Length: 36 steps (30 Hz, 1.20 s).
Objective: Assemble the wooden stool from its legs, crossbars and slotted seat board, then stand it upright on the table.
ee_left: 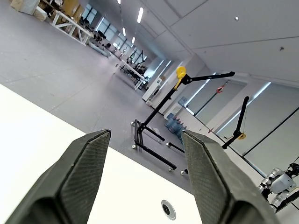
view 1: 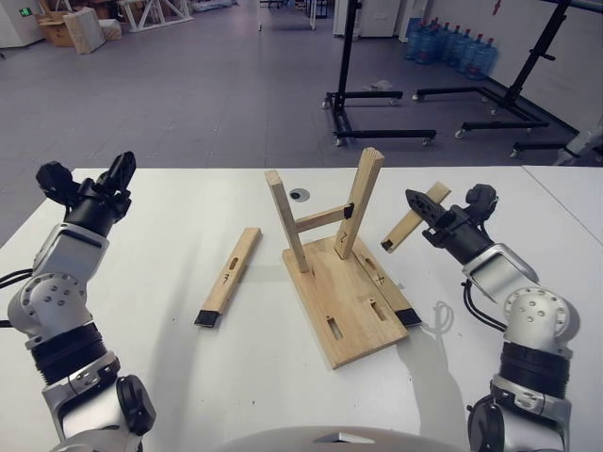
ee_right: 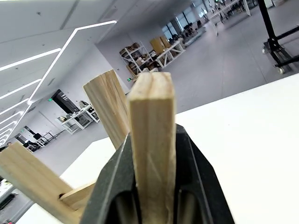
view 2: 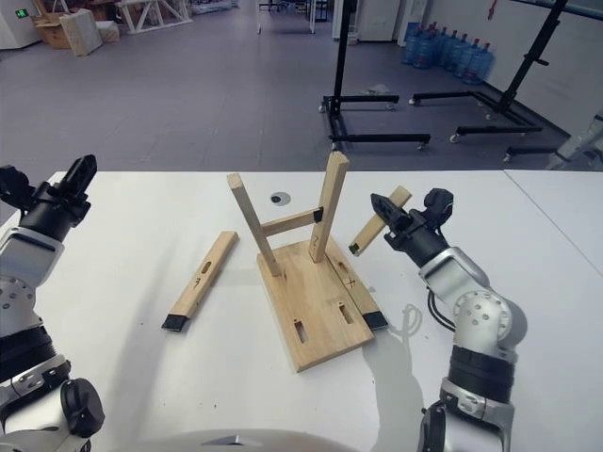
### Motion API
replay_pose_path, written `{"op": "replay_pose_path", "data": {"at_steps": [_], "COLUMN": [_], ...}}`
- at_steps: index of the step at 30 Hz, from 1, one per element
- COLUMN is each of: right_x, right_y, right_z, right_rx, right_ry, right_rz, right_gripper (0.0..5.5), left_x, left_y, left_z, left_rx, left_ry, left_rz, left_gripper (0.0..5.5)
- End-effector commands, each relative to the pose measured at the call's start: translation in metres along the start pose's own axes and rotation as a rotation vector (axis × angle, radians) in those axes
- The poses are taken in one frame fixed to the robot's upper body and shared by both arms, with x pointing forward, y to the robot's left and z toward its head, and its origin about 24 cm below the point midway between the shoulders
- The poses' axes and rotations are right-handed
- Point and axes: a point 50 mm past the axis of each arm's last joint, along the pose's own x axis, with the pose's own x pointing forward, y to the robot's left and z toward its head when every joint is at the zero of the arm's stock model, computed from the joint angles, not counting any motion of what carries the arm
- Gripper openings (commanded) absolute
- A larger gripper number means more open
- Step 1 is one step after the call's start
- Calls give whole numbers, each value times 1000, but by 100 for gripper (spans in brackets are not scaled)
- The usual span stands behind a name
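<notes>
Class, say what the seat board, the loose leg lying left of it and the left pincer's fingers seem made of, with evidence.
Seat board: pale unpainted wood, seemingly unvarnished; faint grain lines show.
Loose leg: the same light wood, with a black cap, perhaps rubber or plastic, on its near end.
Left pincer fingers: dark, matte, finely textured surfaces, likely rubber or plastic.

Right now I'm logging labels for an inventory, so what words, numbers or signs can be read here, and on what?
No text can be read.
Green sign at the back of the hall: too small to read.
Dark marks on the loose leg on the table: too blurred to read.
Water bottles: labels too small.
Wooden piece in the right hand: no print shows.
</notes>
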Motion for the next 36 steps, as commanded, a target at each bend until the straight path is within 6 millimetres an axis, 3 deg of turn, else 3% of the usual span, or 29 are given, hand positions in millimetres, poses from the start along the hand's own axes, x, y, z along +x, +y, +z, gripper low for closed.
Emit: {"op": "replay_pose_path", "data": {"at_steps": [1, 6, 11, 25, 36], "right_x": [2, 12, 16, 15, 13], "right_y": [-12, -23, -30, -34, -36], "right_z": [-7, -42, -60, -55, -64], "right_rx": [-41, -43, -49, -41, -156], "right_ry": [-2, 66, 78, 55, 100], "right_rz": [-8, 6, -8, -19, -21], "right_gripper": [39, 39, 39, 39, 39], "left_x": [-2, -2, -1, -3, -3], "left_y": [2, -2, -6, -8, -9], "left_z": [-12, -24, -31, -35, -42], "left_rx": [16, 17, 13, 7, 49], "left_ry": [35, 62, 77, 86, 116], "left_rz": [2, -8, -20, -28, -43], "left_gripper": [278, 278, 278, 278, 278]}}
